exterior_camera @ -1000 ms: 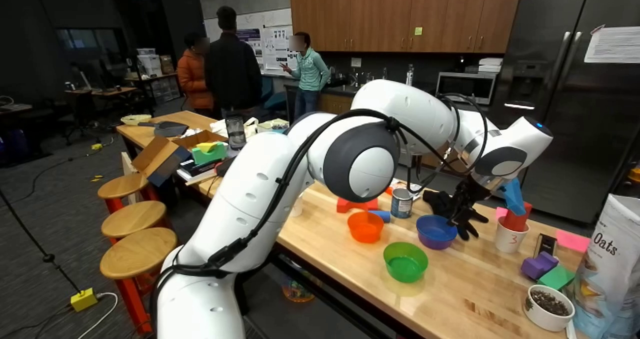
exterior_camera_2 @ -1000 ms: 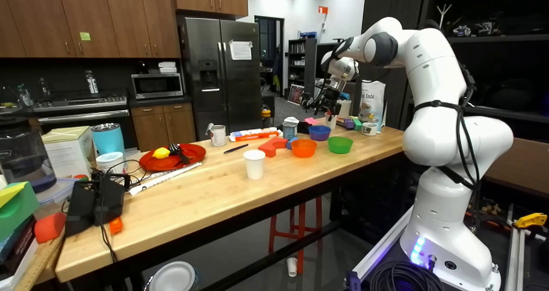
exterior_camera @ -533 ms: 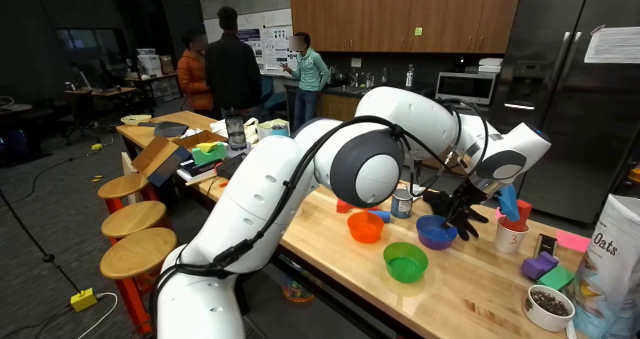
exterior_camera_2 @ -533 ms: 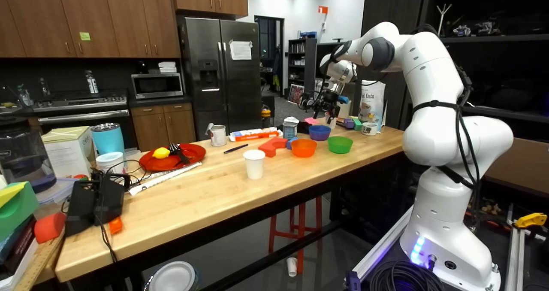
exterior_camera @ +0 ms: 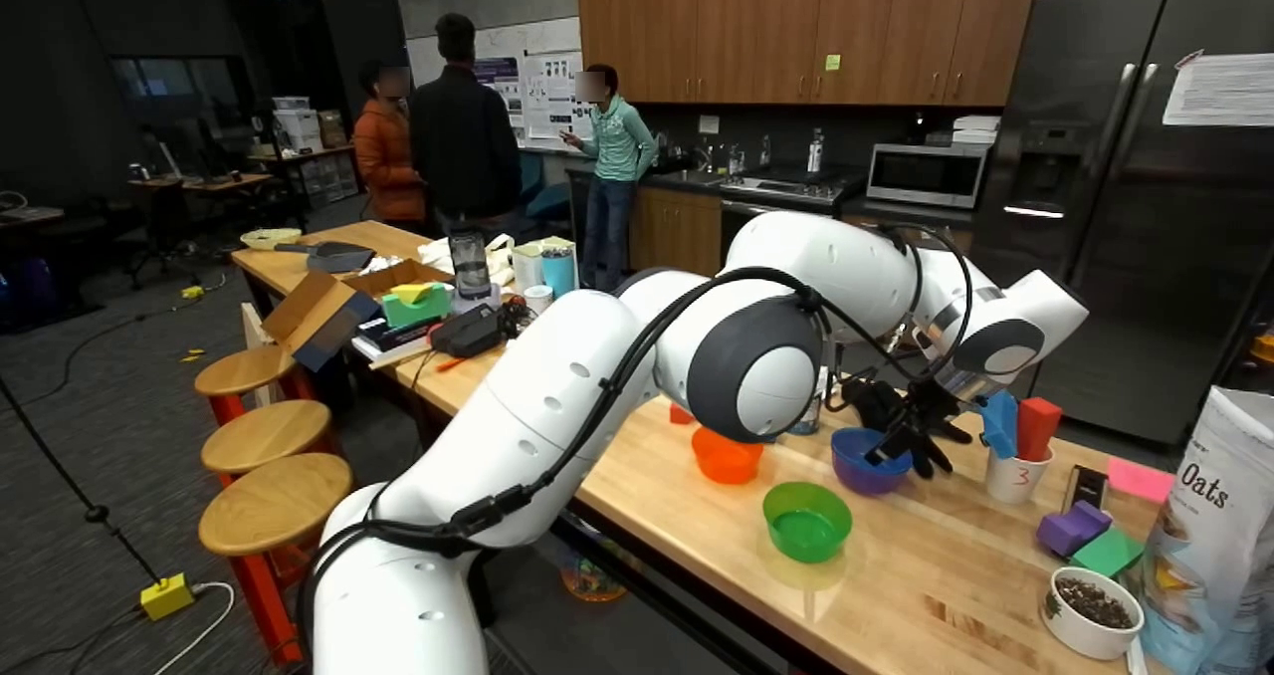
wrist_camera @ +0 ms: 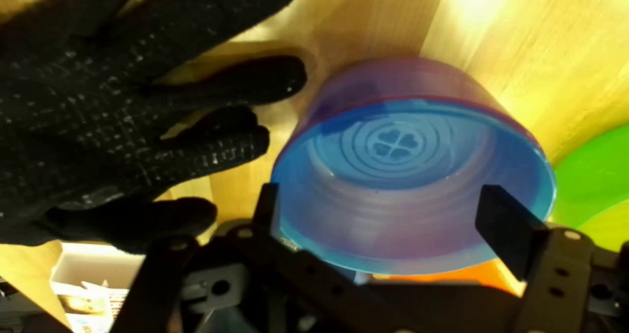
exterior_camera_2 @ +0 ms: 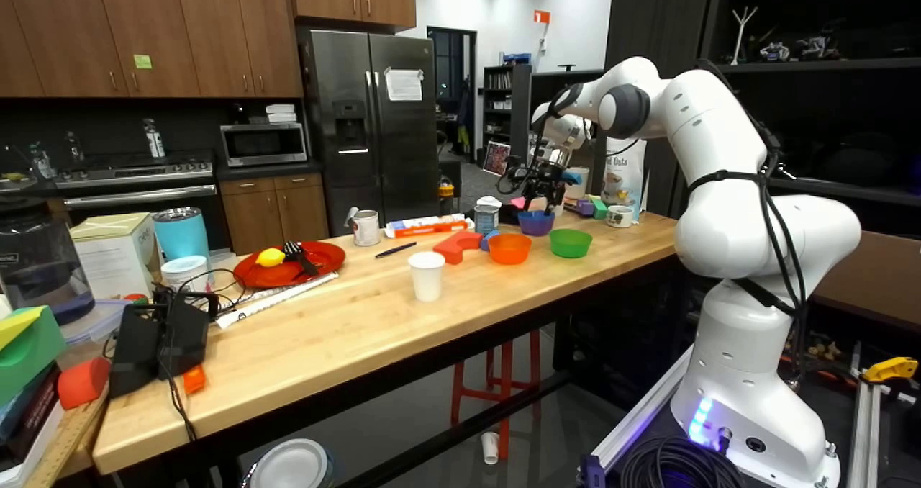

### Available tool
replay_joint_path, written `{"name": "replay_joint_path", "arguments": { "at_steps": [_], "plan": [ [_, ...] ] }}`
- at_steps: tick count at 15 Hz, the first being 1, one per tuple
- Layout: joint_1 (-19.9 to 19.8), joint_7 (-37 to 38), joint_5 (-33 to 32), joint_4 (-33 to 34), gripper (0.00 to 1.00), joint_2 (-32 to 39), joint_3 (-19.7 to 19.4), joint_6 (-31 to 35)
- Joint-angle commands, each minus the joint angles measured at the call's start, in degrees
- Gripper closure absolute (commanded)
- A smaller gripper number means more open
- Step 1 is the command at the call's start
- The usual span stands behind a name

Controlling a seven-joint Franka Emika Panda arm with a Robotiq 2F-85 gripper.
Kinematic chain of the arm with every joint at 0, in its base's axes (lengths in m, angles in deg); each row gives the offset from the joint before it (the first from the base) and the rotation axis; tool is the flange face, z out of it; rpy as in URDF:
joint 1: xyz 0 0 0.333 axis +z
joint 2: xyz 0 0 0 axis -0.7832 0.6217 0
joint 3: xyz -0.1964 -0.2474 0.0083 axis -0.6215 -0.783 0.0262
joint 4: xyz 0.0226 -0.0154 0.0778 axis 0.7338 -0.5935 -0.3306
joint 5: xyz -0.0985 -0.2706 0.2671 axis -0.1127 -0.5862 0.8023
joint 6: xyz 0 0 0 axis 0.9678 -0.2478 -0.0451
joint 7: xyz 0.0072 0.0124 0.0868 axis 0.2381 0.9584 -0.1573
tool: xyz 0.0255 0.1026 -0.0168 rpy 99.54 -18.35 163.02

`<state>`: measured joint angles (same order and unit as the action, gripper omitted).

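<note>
A translucent blue-purple bowl [wrist_camera: 398, 146] stands on the wooden table and fills the middle of the wrist view. My gripper [wrist_camera: 379, 193] is open at its rim with nothing held. One finger [wrist_camera: 267, 203] overlaps the rim on the glove's side; the opposite finger [wrist_camera: 506, 225] overlaps the bowl's other side. Whether either touches the bowl I cannot tell. Beside the bowl lies a black glove [wrist_camera: 98, 107], its fingers pointing at it. In both exterior views the gripper [exterior_camera: 901, 436] hangs low over the blue bowl [exterior_camera_2: 536, 223], pointing downward. The arm partly covers the glove.
Close by are a green bowl [exterior_camera: 808, 523] and an orange bowl [exterior_camera: 725, 456]. A can [exterior_camera_2: 486, 219] and red arch block [exterior_camera_2: 458, 245] stand farther along. Past the glove is a white cup [exterior_camera: 1013, 476] holding a red block [exterior_camera: 1037, 428], then an oats bag [exterior_camera: 1204, 536].
The arm has come down, and the gripper has dropped from above the blue bowl to its rim. It has stayed open. The other things on the table look unmoved.
</note>
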<state>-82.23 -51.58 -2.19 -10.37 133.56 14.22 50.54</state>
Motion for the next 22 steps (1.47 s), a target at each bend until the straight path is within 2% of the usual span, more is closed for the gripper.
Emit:
{"name": "replay_joint_path", "arguments": {
  "at_steps": [1,3,5,8,9,12,21,22],
  "plan": [
    [-1.11,4.58,-1.16,6.20,0.00,3.47,1.25,-3.94],
    [-1.21,6.14,-1.34,7.83,0.26,4.36,1.53,-4.91],
    [-0.30,7.30,-0.45,8.47,0.39,4.69,0.06,-5.36],
    [-0.29,8.05,-0.46,9.19,0.33,4.97,0.07,-5.43],
    [-0.24,8.23,-0.40,9.01,0.12,4.79,0.03,-5.05],
    [0.02,8.59,-0.63,8.45,0.01,4.16,-0.34,-3.86],
    [0.07,10.71,-0.57,9.84,0.01,5.31,-0.44,-4.20],
    [0.09,10.86,-0.57,10.17,0.11,5.73,-0.38,-4.54]
  ]
}}
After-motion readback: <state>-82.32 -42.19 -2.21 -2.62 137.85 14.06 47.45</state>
